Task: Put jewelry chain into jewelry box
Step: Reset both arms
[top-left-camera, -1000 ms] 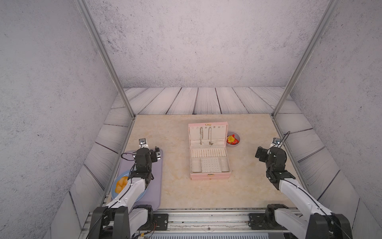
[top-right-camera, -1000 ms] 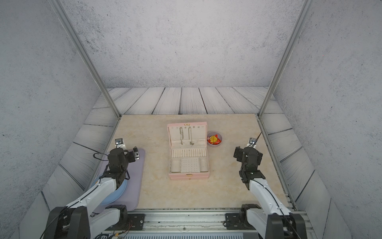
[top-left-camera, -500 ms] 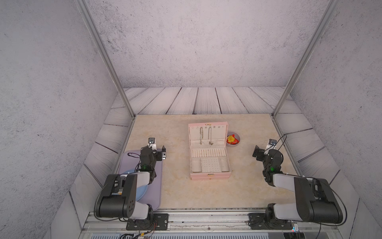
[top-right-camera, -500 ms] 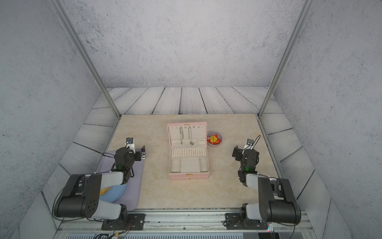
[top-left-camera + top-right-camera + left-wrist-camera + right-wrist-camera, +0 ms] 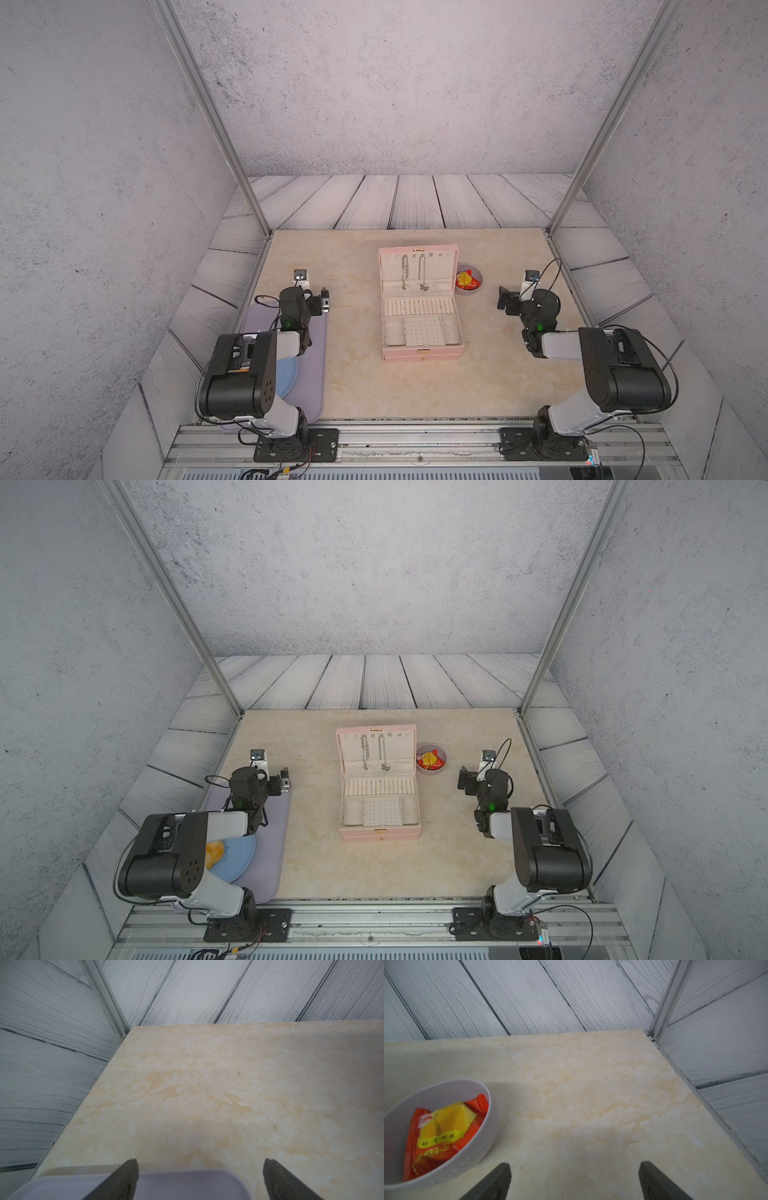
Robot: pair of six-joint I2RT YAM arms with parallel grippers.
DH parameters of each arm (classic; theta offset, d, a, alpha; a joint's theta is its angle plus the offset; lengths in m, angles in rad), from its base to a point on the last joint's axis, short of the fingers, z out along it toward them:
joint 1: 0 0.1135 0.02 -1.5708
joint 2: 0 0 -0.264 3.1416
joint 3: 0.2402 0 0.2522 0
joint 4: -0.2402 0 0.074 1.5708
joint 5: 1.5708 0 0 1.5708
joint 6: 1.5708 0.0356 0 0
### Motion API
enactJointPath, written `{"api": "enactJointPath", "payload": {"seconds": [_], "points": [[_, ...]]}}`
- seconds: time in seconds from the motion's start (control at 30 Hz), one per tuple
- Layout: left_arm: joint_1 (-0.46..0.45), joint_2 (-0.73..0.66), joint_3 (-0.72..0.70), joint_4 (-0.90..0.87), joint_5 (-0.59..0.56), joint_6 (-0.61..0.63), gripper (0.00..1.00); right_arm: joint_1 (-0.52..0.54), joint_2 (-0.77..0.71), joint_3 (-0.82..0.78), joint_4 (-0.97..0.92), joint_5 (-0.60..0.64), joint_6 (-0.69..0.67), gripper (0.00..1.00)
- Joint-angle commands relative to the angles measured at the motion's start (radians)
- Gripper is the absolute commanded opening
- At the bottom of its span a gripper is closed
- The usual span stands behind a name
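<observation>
chain (image 5: 404, 271) hangs inside open box (image 5: 422, 354) lid, well apart from both jaws; left gripper (image 5: 200, 1160), right gripper (image 5: 574, 1163) spread wide, empty; task looks done

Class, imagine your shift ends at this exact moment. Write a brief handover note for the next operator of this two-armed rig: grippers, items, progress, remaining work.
Left gripper: open, empty, fingers above the lavender tray edge.
Right gripper: open, empty, near the small grey bowl.
Pale pink hinged jewelry box: lid open, centred on the beige table.
Chunky silvery link chain: hanging on a lid hook beside the thin pendant necklace.
Done: chain appears stowed in the box.
Left: apparently nothing; lid is open.
</observation>
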Motion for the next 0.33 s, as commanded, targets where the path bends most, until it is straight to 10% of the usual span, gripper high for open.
{"api": "enactJointPath", "payload": {"seconds": [0.0, 0.3], "points": [[0.003, -0.013, 0.000, -0.009, -0.001, -0.010, 0.99, 0.001, 0.005, -0.010, 0.013, -0.012, -0.013, 0.99], [0.004, -0.012, 0.005, -0.016, -0.002, -0.011, 0.99, 0.001, 0.006, -0.014, 0.025, -0.014, -0.012, 0.99]]}}
